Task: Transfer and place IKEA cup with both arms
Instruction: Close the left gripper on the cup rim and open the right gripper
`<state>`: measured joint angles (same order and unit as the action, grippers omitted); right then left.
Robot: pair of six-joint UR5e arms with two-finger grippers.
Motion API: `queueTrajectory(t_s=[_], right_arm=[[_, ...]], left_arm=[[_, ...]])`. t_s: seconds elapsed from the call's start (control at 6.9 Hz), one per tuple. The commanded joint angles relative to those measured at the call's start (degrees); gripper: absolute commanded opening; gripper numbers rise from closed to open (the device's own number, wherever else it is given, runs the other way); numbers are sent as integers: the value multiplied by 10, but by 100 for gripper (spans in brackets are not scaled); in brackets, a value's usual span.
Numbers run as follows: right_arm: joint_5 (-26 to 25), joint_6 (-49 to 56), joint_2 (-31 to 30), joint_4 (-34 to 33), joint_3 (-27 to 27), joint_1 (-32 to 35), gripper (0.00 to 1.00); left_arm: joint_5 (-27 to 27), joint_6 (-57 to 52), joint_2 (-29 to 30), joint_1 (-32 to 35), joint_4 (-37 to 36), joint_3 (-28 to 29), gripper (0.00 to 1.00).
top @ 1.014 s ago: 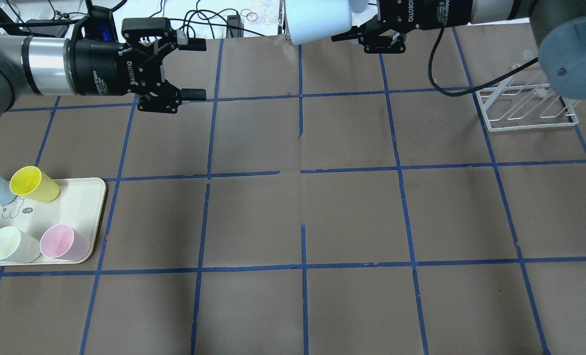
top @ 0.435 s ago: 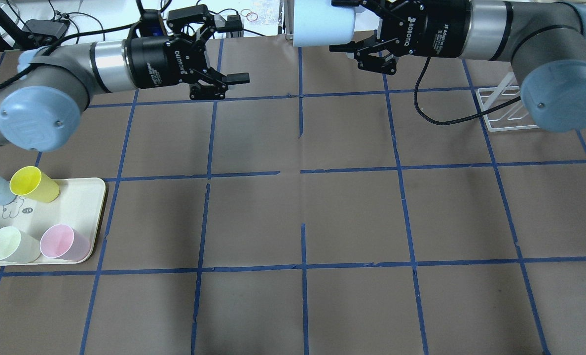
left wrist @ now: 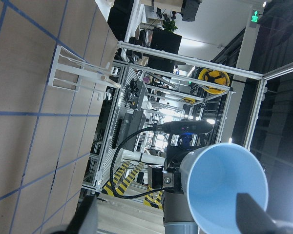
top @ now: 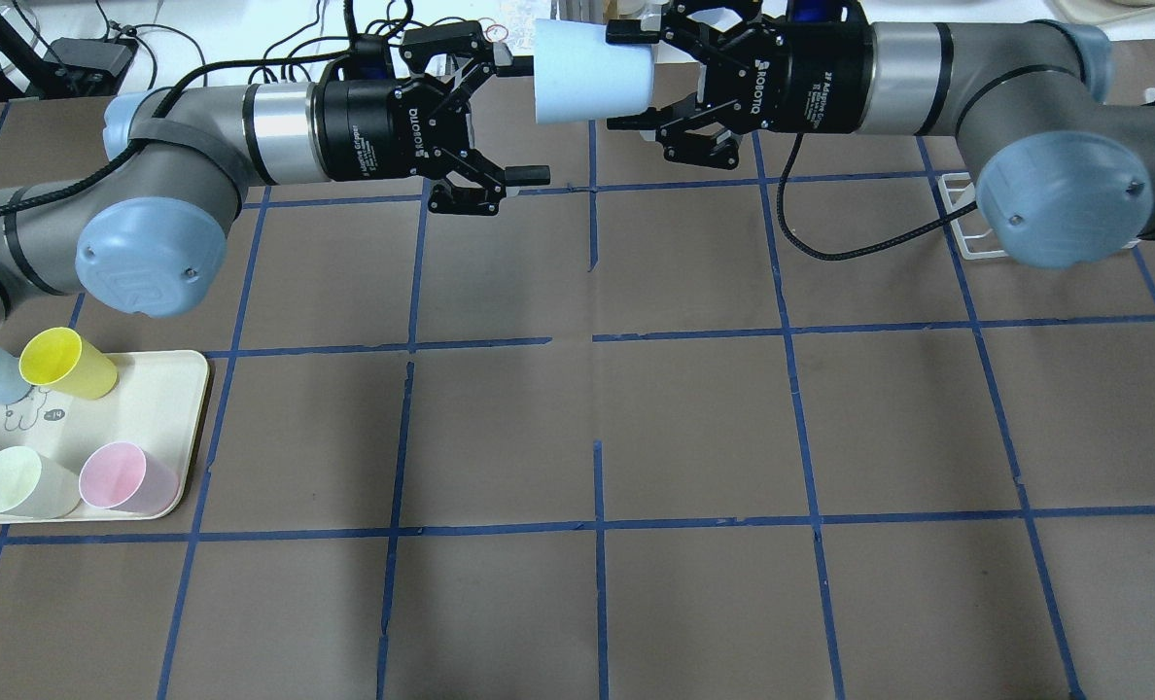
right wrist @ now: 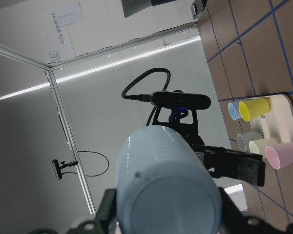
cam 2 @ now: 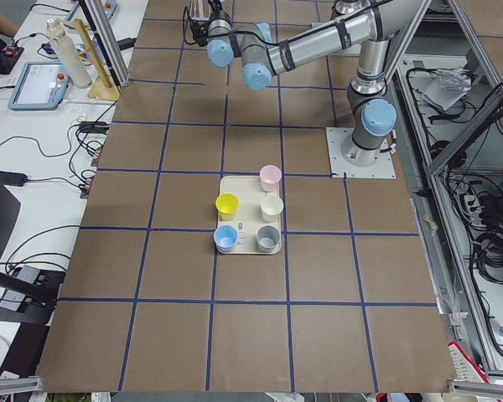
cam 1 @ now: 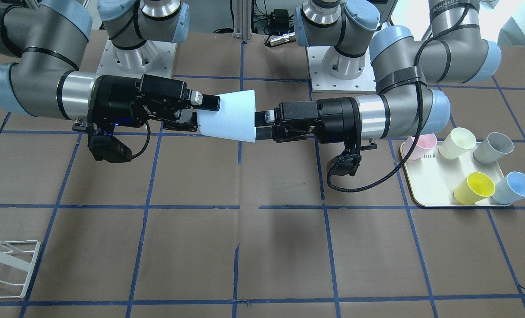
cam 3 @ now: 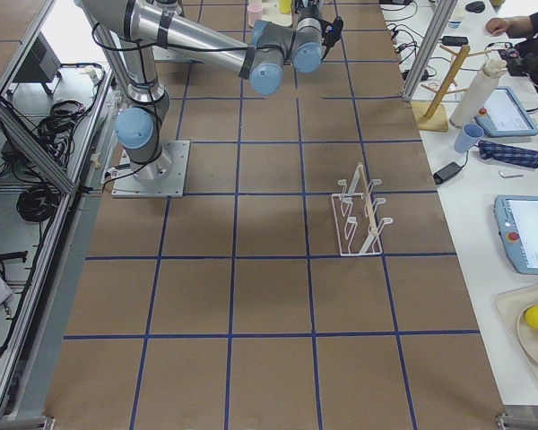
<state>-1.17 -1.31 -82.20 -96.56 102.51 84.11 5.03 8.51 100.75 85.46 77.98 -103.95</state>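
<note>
Cup [top: 585, 86] was pinched by right gripper [top: 614, 78]; spread left gripper [top: 519, 117], if off-centre, could knock it loose.

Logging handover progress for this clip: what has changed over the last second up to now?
The left pincer, still open, travelled rightward in the overhead view, up to the mouth of the IKEA cup. The right pincer, shut on the cup's base throughout, shifted it a little leftward there. Nothing was let go or newly gripped. The tray stayed put.
</note>
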Motion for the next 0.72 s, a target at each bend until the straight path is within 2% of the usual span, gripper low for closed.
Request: queueTrajectory(t_s=[0.0,0.14,0.29,0.58], right_arm=[[-2,-8,3,1,-6,3,0],[-3,-7,3,1,-6,2,0],[-3,-7,3,1,-6,2,0],[-6,-7,3,1,-6,1,0]], left_arm=[[22,10,-4,5,-6,-8,100],[30,8,-12,5,-12,-18,85],[31,7,-13,2,-17,-17,62],[22,28,-13,1,-44,-13,65]])
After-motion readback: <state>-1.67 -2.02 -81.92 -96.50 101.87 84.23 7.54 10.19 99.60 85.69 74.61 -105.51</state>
